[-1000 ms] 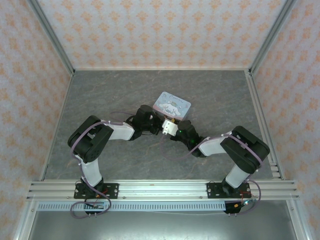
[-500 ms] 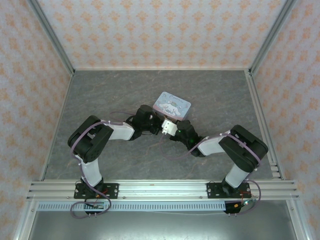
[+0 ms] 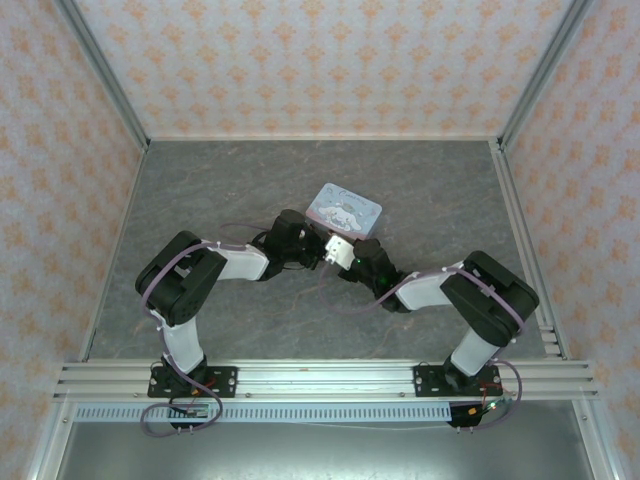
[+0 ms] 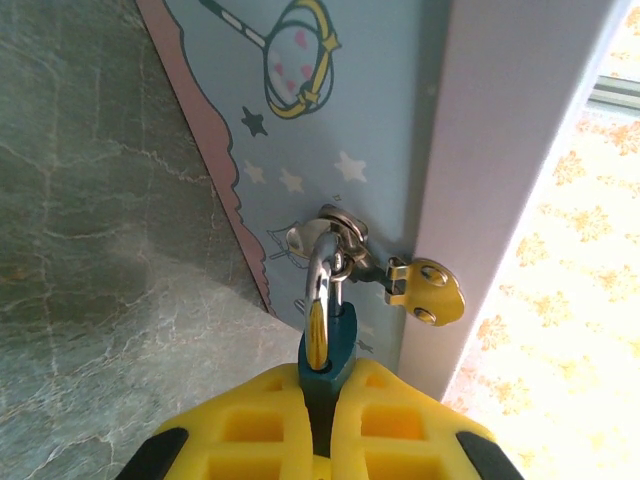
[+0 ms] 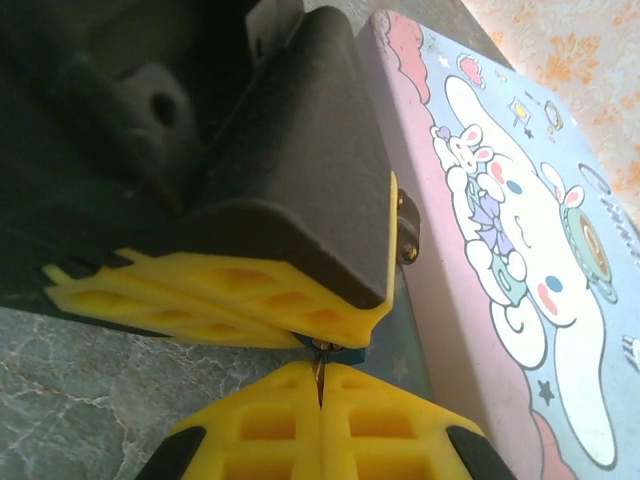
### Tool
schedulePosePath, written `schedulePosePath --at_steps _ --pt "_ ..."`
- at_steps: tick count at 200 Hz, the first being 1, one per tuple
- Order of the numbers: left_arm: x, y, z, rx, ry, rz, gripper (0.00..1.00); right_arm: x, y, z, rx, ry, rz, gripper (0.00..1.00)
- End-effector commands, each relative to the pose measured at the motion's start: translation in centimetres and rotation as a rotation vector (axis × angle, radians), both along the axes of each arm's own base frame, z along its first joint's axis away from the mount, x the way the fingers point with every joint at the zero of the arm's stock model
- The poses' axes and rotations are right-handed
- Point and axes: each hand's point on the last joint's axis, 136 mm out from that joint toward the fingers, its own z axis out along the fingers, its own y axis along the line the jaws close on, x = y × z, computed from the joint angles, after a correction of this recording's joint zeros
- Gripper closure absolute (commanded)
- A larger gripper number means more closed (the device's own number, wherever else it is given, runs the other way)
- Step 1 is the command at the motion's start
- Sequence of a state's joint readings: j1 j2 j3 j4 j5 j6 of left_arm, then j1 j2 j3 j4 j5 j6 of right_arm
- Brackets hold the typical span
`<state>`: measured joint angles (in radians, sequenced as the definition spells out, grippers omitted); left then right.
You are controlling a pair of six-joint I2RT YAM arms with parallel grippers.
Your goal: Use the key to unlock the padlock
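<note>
We found the left gripper jaws clamped on the padlock, lower centre, its shackle through the hasp of the tin. The right gripper jaws were pressed together on the thin key.

Polished metal gleamed on the shackle of the padlock, while its teal body looked matt. At two o'clock from it, the hasp shone brassy and smooth. The tin had a smooth printed sheen. The left gripper and right gripper wore matt yellow plastic, pocketed. The key was a thin metal sliver. The table looked dull grey and stone-patterned.
</note>
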<state>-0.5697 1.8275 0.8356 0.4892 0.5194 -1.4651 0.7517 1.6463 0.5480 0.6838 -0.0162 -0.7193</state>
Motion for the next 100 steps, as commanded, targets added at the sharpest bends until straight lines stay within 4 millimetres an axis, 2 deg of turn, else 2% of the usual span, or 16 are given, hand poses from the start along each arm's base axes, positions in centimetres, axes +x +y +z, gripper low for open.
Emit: schedulePosePath --at_steps 1,66,100 --pt "0.0 -1.2 2.8 -0.042 -0.065 -0.041 1.00 0.4 1.3 2.5 0.150 0.025 -0.019 1.00" --pt "-0.2 -0.9 2.0 -0.024 -0.060 -0.039 1.00 -0.2 1.0 1.6 0.207 0.100 -0.055 1.00" --pt "-0.3 -0.7 1.3 -0.019 -0.062 -0.033 0.81 -0.8 1.3 0.8 0.262 0.216 -0.087 1.00"
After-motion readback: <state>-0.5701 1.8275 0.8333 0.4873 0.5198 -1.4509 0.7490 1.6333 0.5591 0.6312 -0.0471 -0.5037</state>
